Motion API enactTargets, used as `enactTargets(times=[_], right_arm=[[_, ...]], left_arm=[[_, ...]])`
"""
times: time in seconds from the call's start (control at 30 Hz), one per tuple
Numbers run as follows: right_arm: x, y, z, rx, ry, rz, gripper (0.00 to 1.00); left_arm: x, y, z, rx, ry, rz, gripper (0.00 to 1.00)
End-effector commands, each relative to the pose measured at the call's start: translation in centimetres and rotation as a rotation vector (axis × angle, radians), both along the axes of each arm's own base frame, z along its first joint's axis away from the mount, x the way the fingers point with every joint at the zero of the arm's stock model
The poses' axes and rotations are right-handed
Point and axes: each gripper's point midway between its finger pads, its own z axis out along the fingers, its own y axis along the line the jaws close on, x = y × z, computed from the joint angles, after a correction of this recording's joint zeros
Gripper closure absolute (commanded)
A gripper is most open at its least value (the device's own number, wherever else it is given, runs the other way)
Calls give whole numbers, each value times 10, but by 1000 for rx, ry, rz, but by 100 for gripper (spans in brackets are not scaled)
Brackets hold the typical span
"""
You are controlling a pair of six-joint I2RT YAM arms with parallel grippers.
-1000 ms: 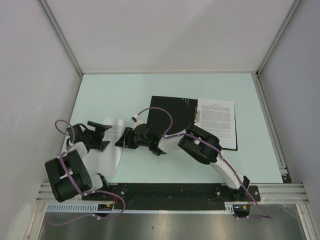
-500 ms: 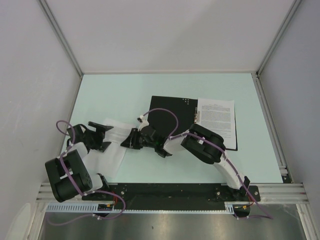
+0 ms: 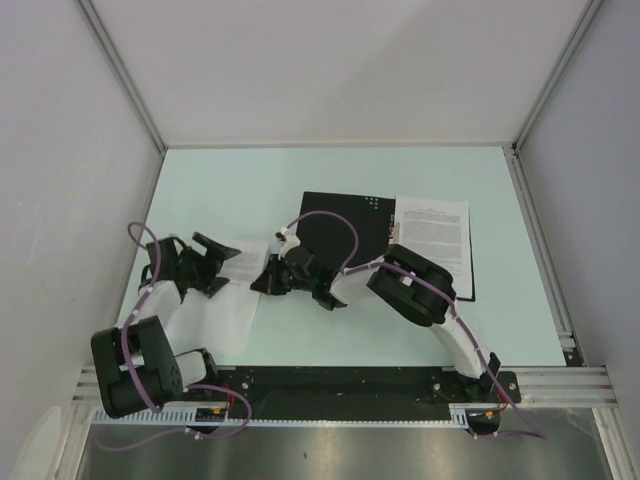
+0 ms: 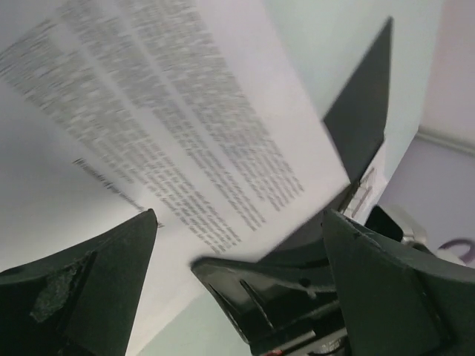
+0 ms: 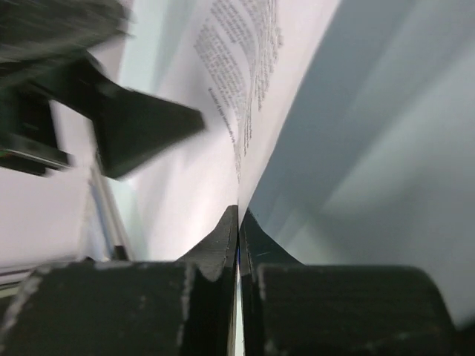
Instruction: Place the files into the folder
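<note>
- My right gripper [image 5: 237,222] is pinched tight on the sheet [image 5: 208,133] edge; left gripper [image 3: 222,264] gapes wide, holding nothing
- I'd lift slowly toward the folder [image 3: 330,215], avoiding creases

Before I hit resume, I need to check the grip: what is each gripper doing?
Left gripper: open, holding nothing, over the printed sheet.
Right gripper: closed, pinching the edge of that printed sheet.
</note>
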Motion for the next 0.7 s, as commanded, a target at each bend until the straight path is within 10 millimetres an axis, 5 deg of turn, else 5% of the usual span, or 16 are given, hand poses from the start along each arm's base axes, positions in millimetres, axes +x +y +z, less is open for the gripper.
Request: enactTargets(times=[0.0,0.03,0.13,0.23,0.27,0.3,0.37,0.4,0.53,0.6,0.67], right_arm=[[16,-23,47,-87,-194,60,100],[22,-42,35,-195,-216,80,100],[39,-94,45,-342,-185,63,100],[36,-140,54,-419,-106,120,100],[52,-167,54,-457,-99,97,100],[46,-191,49,-517,-38,106,100],[62,-234,61,-581,-60,67,100],[56,-256,56,-642,-18,74,100],[69,-338,59,-770,19,18,100],[75,-386,54,-881,45,-32,100],[78,-414,55,-951,56,-75,100]], left_arm=[[29,-10,64,223,-263,-154,0],[39,-16,87,293,-331,-178,0],[51,-42,127,394,-462,-293,1],[62,-77,148,404,-528,-400,1],[65,-87,150,395,-537,-435,0],[71,-98,164,390,-570,-459,0],[75,-131,155,347,-551,-560,0],[80,-147,168,323,-581,-604,0],[84,-219,146,209,-510,-800,0],[91,-243,136,167,-479,-838,0],[90,-263,127,135,-451,-878,0]])
